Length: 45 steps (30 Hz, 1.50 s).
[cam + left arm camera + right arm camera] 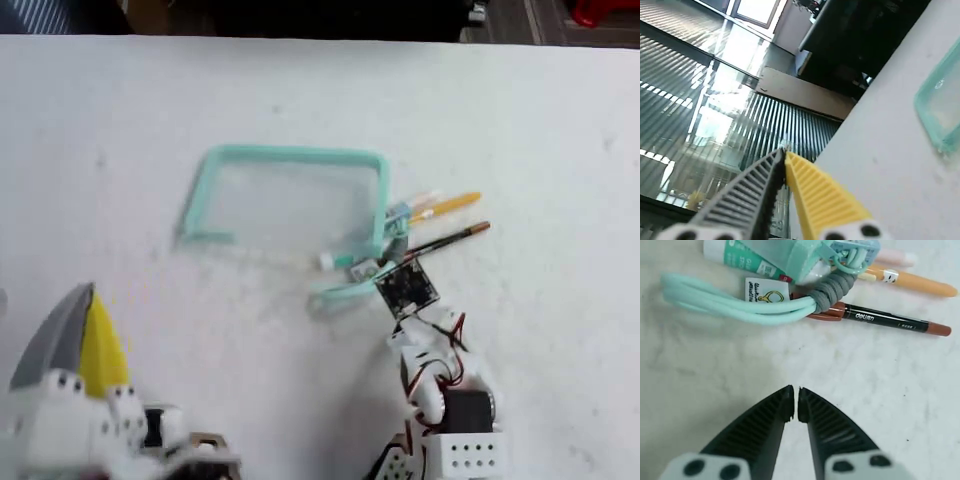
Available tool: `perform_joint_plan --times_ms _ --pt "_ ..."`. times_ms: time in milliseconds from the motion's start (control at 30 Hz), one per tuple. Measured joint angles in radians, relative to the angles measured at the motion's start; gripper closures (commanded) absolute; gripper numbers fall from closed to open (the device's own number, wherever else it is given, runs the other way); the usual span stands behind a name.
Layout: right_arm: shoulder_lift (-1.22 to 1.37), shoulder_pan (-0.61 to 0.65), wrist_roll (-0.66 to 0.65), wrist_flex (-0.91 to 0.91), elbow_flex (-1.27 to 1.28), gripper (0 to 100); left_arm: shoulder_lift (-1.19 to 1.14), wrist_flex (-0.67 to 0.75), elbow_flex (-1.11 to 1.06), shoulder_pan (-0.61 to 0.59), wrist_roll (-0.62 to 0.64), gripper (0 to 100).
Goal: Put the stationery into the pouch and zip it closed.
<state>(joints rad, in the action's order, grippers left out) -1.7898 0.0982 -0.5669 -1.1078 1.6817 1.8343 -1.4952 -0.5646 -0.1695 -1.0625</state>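
Observation:
A clear pouch with a mint green border lies flat mid-table; its corner shows in the left wrist view. At its right end lie a mint cord loop, a white and green glue stick, a yellow pen and a black pen with brown ends. My right gripper is shut and empty, just short of the cord and black pen. My left gripper, grey and yellow, is shut and empty at the front left corner, far from the pouch.
The white table has bare room on all sides of the pouch. Its far edge meets a dark floor. A small white tag lies beside the cord.

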Motion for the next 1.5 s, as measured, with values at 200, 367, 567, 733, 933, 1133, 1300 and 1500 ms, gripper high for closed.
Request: perform_joint_plan --times_ms 200,367,567,733,933,1133,1300,1500 --pt "0.000 0.000 0.000 0.000 0.000 98.1 0.002 -0.066 0.158 0.000 0.000 97" --pt "0.000 0.000 0.000 0.000 0.000 98.1 0.002 -0.069 0.184 0.000 -0.015 97" --pt "0.000 0.000 0.000 0.000 0.000 98.1 0.002 -0.091 0.187 0.000 -0.106 97" --pt "0.000 0.000 0.000 0.000 0.000 98.1 0.002 -0.091 0.187 0.000 -0.118 97" --pt "0.000 0.000 0.000 -0.002 0.000 98.1 0.002 -0.095 0.241 0.017 -0.153 97" --pt "0.000 0.000 0.000 -0.002 0.000 98.1 0.003 -0.166 0.327 0.094 -0.098 97" --pt "0.000 0.000 0.000 -0.002 0.000 98.1 0.003 -0.235 0.275 0.103 -0.061 97" --pt "0.000 0.000 0.000 -0.002 0.000 98.1 0.003 -0.245 0.117 0.110 -0.135 97"
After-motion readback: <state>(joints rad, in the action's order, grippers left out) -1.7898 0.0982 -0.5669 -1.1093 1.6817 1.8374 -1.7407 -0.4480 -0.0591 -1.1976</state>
